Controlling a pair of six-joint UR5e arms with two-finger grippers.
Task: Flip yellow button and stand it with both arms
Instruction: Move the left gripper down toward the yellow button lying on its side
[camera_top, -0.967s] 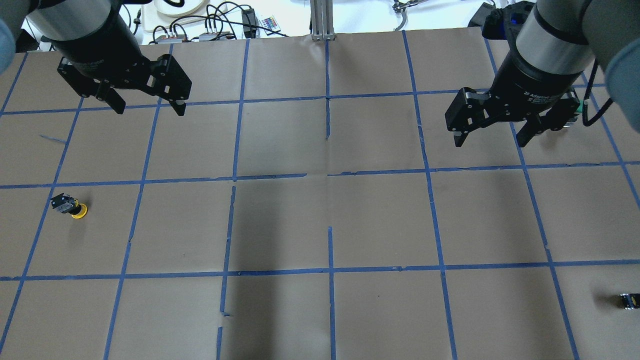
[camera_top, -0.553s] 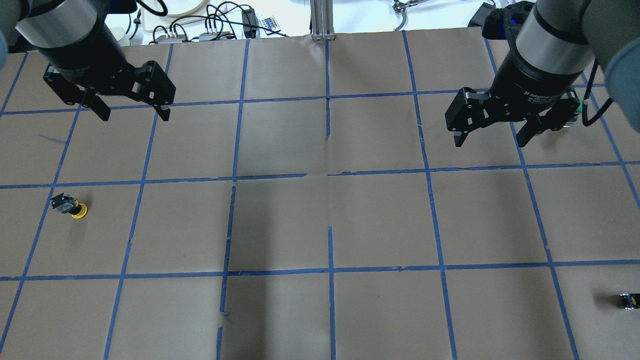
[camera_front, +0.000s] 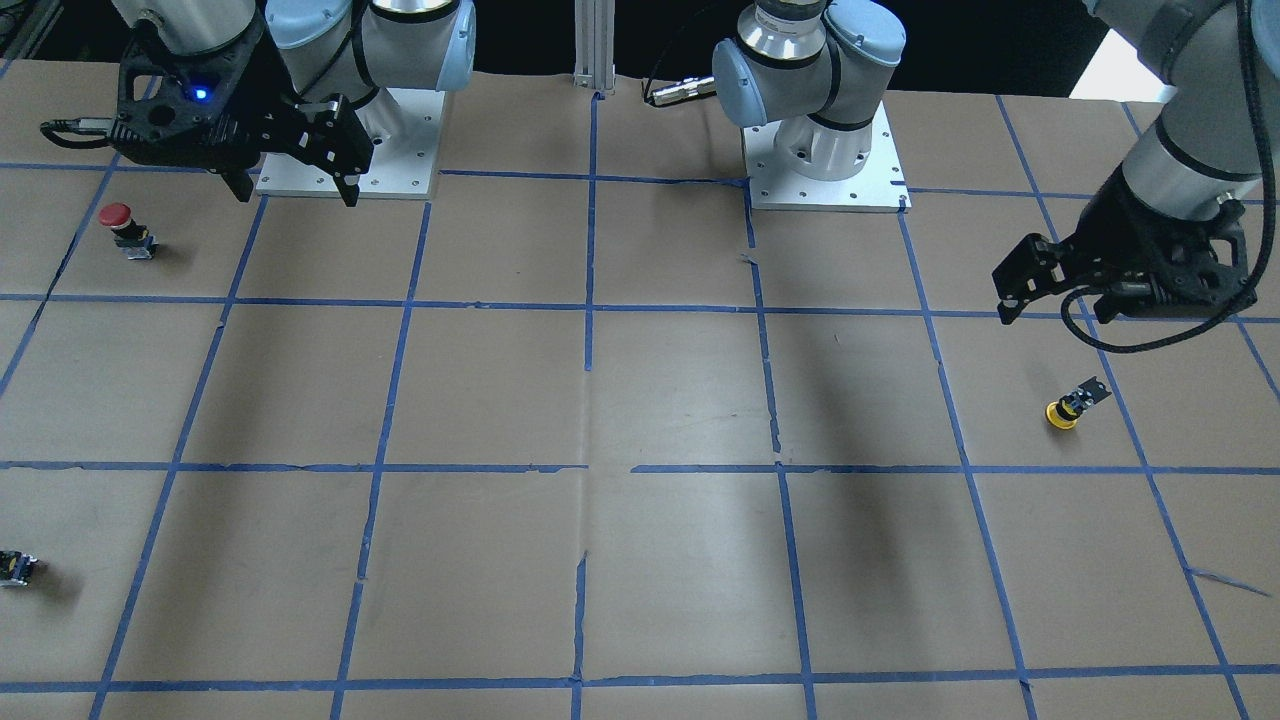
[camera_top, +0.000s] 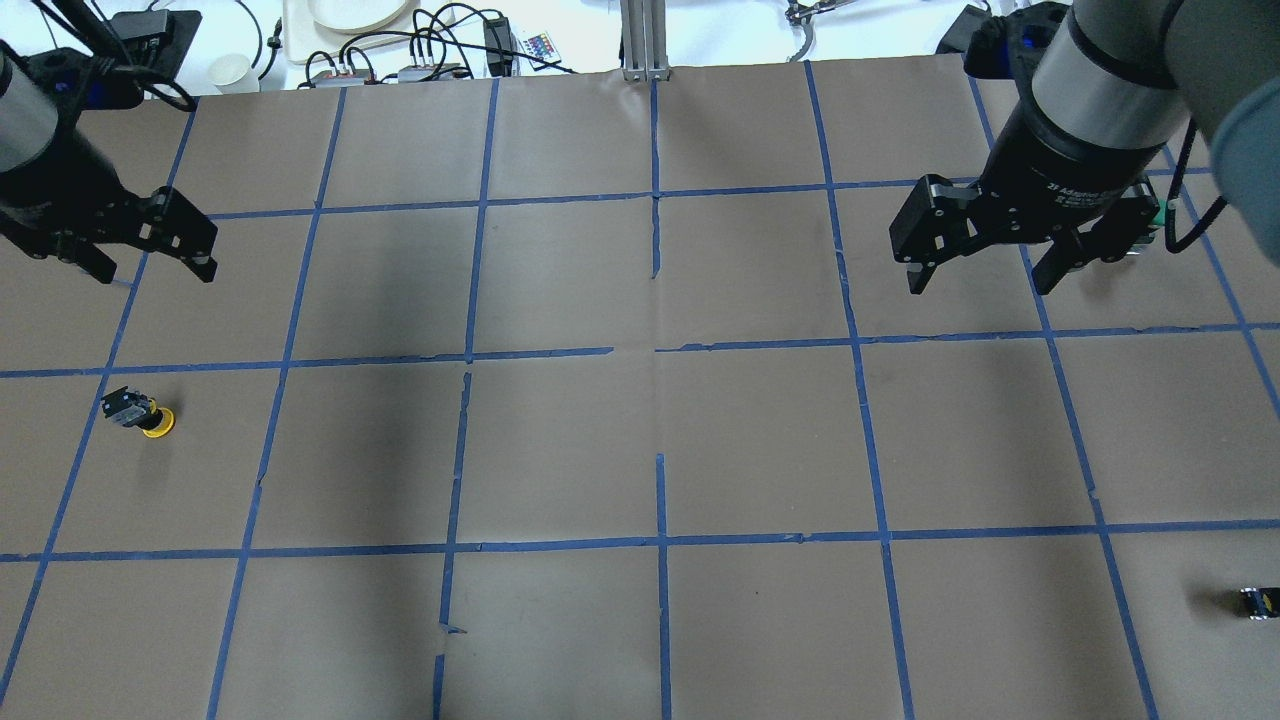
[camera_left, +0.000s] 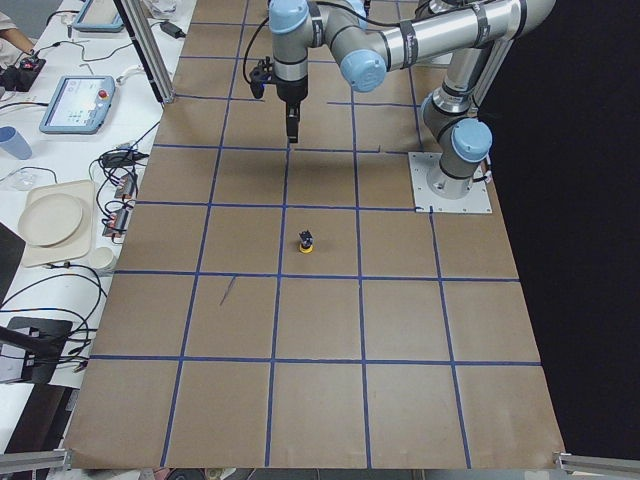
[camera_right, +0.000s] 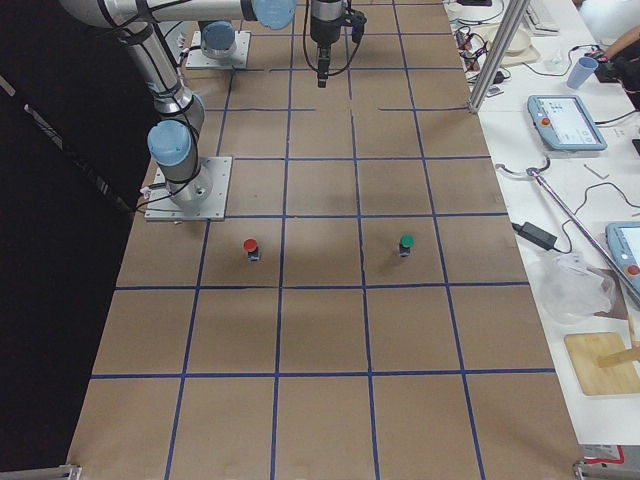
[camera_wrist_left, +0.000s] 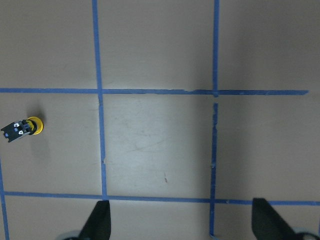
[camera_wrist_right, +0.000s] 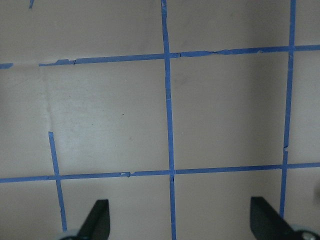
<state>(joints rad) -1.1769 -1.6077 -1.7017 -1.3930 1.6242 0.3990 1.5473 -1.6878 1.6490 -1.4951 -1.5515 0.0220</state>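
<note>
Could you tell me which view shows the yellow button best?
Left wrist-mounted: the yellow button appears largest, cap and base distinct. Overhead, front-facing and exterior left show it smaller; exterior right and right wrist-mounted miss it.

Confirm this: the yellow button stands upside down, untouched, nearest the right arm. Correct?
No, wrong arm. The yellow button stands upside down, untouched, nearest the left arm; the exterior front-facing view shows it.

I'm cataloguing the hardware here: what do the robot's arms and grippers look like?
The left arm and right arm are silver-grey tubes with pale blue joint caps. The left gripper and right gripper are black, two-fingered; the right one shows a blue light. A black cable loops under the left wrist.
</note>
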